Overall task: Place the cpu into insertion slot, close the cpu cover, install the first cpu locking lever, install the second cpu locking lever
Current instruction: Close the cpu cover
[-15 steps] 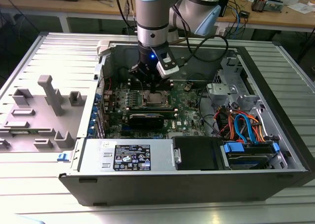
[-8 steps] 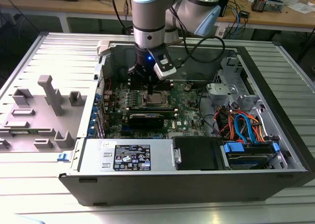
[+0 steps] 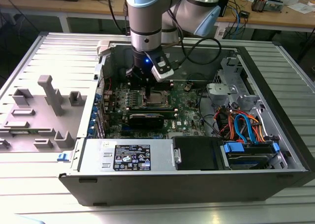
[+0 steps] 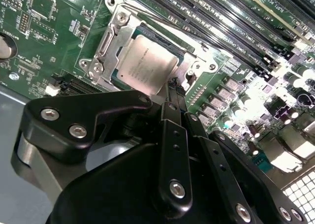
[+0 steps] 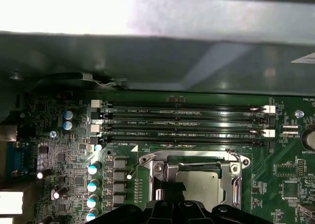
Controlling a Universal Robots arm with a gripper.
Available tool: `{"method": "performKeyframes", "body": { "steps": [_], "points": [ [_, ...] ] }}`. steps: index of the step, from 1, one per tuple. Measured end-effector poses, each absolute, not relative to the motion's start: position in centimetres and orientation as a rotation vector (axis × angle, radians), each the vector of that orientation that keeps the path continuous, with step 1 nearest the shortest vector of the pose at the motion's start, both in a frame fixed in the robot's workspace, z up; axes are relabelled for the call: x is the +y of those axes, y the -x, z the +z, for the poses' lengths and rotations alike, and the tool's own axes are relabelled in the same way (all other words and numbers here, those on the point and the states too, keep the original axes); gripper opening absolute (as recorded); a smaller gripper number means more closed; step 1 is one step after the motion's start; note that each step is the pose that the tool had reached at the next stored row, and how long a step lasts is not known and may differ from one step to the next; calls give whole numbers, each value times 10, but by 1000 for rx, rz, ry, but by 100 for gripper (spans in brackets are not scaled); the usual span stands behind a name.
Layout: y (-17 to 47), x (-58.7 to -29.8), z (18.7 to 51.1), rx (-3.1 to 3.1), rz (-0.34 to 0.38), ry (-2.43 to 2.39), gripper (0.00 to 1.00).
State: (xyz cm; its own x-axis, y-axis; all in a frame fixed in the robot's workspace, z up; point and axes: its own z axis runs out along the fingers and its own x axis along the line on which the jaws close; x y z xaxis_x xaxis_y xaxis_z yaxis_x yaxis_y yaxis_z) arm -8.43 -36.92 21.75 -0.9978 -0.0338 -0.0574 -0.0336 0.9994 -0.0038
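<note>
Second wrist view: cpu (image 4: 146,64) seated in its socket, cpu cover (image 4: 109,34) down around it.
Closed, empty hand (image 4: 176,90) sits at the cover's edge, probably positioned for a locking lever (image 5: 134,172).

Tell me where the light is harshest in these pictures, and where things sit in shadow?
Exterior view: the table glares white at that view's lower left, while the case interior sits dimmer. Second wrist view: glare washes out part of the board; the cpu is evenly lit, the black pincer dark. First wrist view: the case wall is blown out white, the board dim.
</note>
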Motion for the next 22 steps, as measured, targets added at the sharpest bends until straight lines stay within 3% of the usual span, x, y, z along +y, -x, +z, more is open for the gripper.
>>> {"method": "performKeyframes", "body": {
  "steps": [22],
  "points": [
    [89, -369, 209, 3076, -4, 85, 11]
  ]
}}
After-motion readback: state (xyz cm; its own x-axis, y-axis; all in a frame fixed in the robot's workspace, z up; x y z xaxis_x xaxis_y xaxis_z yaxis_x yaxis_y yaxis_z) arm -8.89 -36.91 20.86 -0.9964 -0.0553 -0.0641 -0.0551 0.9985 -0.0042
